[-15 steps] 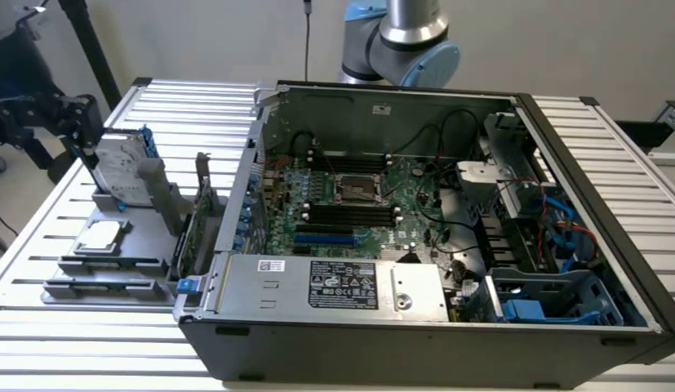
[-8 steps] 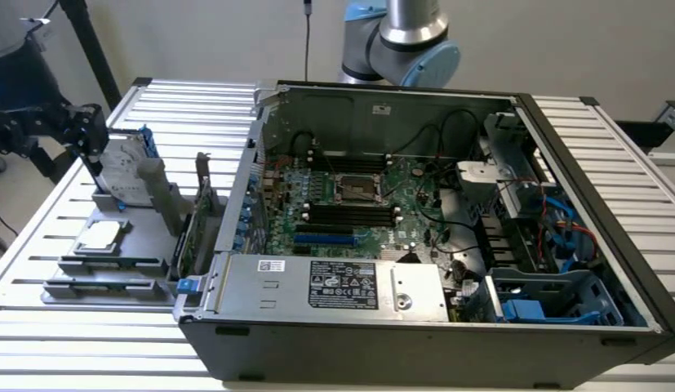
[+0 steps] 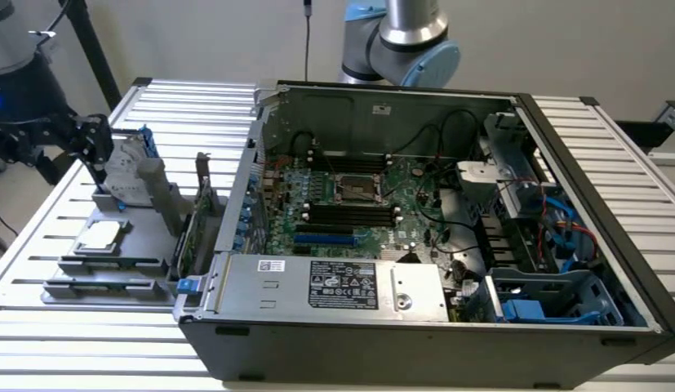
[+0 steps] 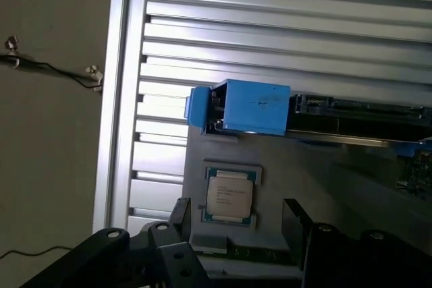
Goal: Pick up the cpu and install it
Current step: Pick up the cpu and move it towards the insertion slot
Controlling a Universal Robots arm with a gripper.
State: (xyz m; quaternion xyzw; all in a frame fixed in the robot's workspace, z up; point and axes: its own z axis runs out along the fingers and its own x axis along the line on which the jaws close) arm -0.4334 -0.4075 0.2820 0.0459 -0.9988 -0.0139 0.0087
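The cpu (image 3: 101, 237), a small square chip with a silvery top, lies flat in a recess of the grey parts holder (image 3: 103, 273) on the exterior view's left. My black gripper (image 3: 101, 184) hangs just above and behind it, open and holding nothing. In the wrist view the cpu (image 4: 229, 195) sits between my two dark fingers (image 4: 181, 212), with the gripper (image 4: 236, 205) spread wider than the chip and clear of it. The bare cpu socket (image 3: 357, 189) shows on the green motherboard inside the open computer case (image 3: 424, 327).
A silver hard drive with blue brackets (image 4: 246, 107) stands upright on the holder just beyond the cpu. An expansion card (image 3: 196, 220) stands between the holder and the case wall. The slatted metal table (image 3: 76, 335) carries everything. Cables and a power supply (image 3: 337, 282) crowd the case.
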